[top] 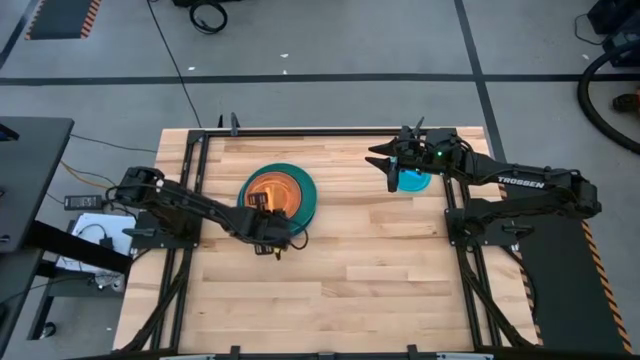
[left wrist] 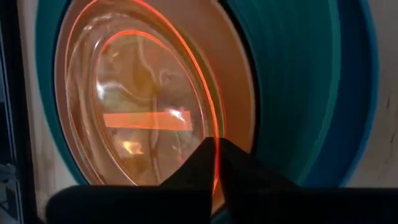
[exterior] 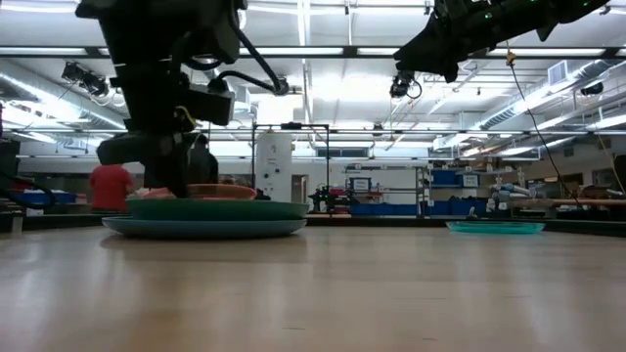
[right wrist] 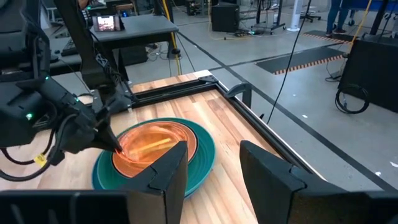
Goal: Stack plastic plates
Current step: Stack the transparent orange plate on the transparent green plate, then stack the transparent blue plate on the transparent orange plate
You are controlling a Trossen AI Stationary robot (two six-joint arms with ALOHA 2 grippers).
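Note:
A stack of plates (top: 300, 195) lies at the table's middle: large teal and blue plates (left wrist: 348, 93) at the bottom, a brown plate (left wrist: 239, 87) on them, and a translucent orange plate (left wrist: 143, 106) on top. My left gripper (top: 266, 210) is shut on the orange plate's near-left rim. A cyan plate (top: 415, 182) lies flat on the table at the far right. My right gripper (right wrist: 211, 152) is open and empty, high above the table near the cyan plate (exterior: 494, 227). The other small plates are out of view. My left gripper pinches the orange plate's rim (left wrist: 216, 167) between its two fingers, one inside the rim and one outside. The fingers (right wrist: 115, 145) come slanting down from the table's near-left side. The plate lies about level on the brown plate (exterior: 220, 192).
Black frame rails (top: 200, 170) run along the table's left, far and right edges. Bare wood lies between the stack and the cyan plate and over the whole near half (top: 330, 290). A person in red (exterior: 110, 186) stands in the room beyond.

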